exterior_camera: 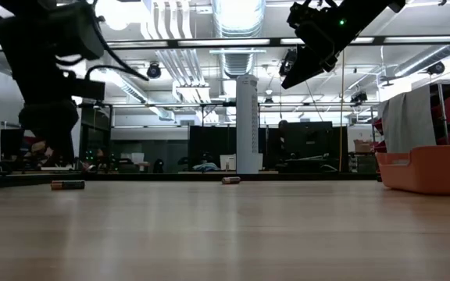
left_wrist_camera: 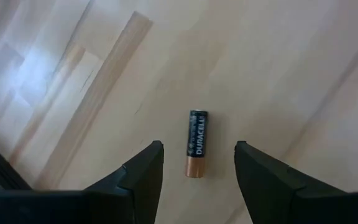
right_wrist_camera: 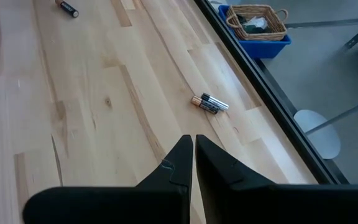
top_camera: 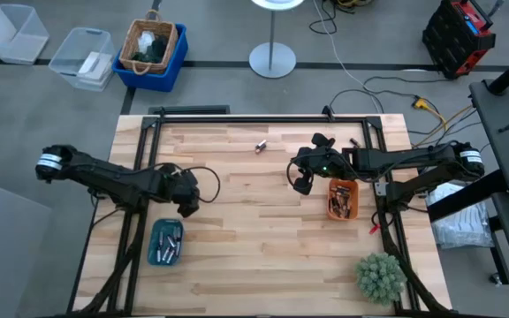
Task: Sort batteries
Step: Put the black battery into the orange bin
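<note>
**Left gripper poised over one battery**

I have the left gripper (left_wrist_camera: pixel 197 163) above the table (top_camera: pixel 237 256), fingers spread either side of a battery (left_wrist_camera: pixel 197 143) lying flat, not touching it. The right gripper (right_wrist_camera: pixel 193 152) hangs closed near the orange tray (top_camera: pixel 342 200). A pair of batteries (right_wrist_camera: pixel 209 103) lies near the far edge; the teal tray (top_camera: pixel 165 243) holds more.

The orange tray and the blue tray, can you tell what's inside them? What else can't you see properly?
- Orange plastic tray: the high view shows dark bits inside, too small to count; in the low view its wall hides them.
- Teal plastic tray: contents too small in the high view.
- Black-and-copper battery between the open left hand's fingers: the hand covers it in the high view.
- Loose battery pair: labels too small to read.
- Right hand: shut, holding nothing visible.
</note>
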`<action>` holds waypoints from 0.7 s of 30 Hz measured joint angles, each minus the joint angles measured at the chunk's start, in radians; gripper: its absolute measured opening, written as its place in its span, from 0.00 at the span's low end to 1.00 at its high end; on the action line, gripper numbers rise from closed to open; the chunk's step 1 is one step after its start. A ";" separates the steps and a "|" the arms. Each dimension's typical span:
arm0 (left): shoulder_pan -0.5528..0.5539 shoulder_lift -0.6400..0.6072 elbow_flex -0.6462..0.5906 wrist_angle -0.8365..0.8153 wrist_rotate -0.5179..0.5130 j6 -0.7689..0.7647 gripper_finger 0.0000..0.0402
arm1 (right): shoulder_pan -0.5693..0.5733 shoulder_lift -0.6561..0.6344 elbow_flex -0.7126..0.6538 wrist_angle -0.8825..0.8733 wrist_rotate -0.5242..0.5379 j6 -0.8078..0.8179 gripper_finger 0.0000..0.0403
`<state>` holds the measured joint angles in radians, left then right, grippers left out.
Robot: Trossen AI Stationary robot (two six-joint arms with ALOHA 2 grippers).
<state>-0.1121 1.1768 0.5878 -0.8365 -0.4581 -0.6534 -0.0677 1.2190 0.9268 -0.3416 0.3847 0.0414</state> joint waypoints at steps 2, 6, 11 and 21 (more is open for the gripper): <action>0.025 0.008 -0.017 0.020 0.015 -0.002 0.44 | 0.000 0.000 0.000 0.000 0.000 0.000 0.03; 0.058 0.026 -0.044 0.046 0.031 0.001 0.44 | 0.000 0.000 0.000 0.000 0.000 0.000 0.03; 0.079 0.057 -0.045 0.081 0.050 0.038 0.44 | 0.000 0.000 0.000 0.000 0.000 -0.006 0.03; 0.135 0.155 -0.050 0.114 0.076 0.105 0.44 | 0.000 0.000 0.000 0.000 0.000 -0.008 0.03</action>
<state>0.0233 1.3318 0.5375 -0.7222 -0.3821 -0.5484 -0.0677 1.2190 0.9268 -0.3416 0.3843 0.0334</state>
